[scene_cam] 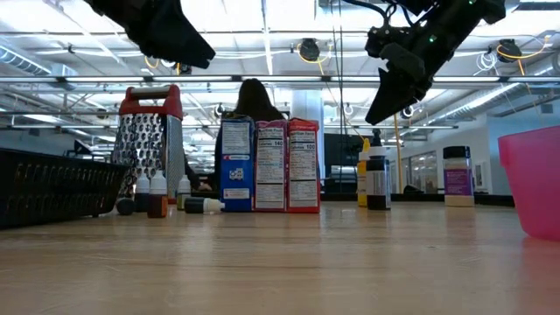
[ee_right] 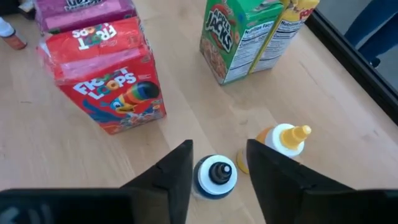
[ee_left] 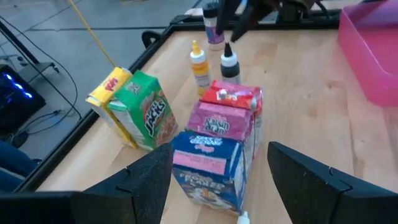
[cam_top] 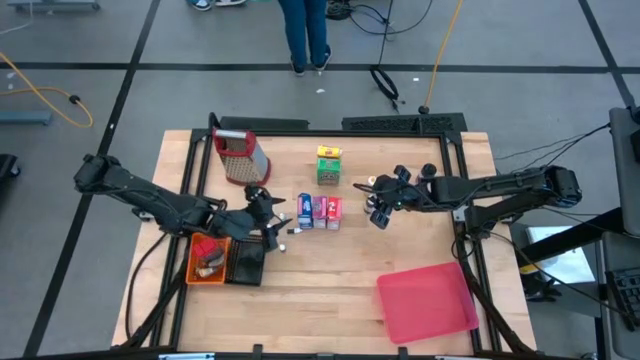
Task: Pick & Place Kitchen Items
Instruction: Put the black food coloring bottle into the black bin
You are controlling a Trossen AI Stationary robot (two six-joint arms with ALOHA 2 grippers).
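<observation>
Centrally in the high view, the right gripper (cam_top: 381,203) hangs over two little bottles; in its wrist view its fingers stand spread either side of the dark-capped bottle (ee_right: 213,175), not pinching it, the yellow-capped bottle (ee_right: 285,142) just beside. Left of centre, the left gripper (cam_top: 268,212) hovers spread to the left of the blue carton (ee_left: 207,163), pink carton (ee_left: 222,122) and red carton (ee_left: 235,96) standing in a row.
</observation>
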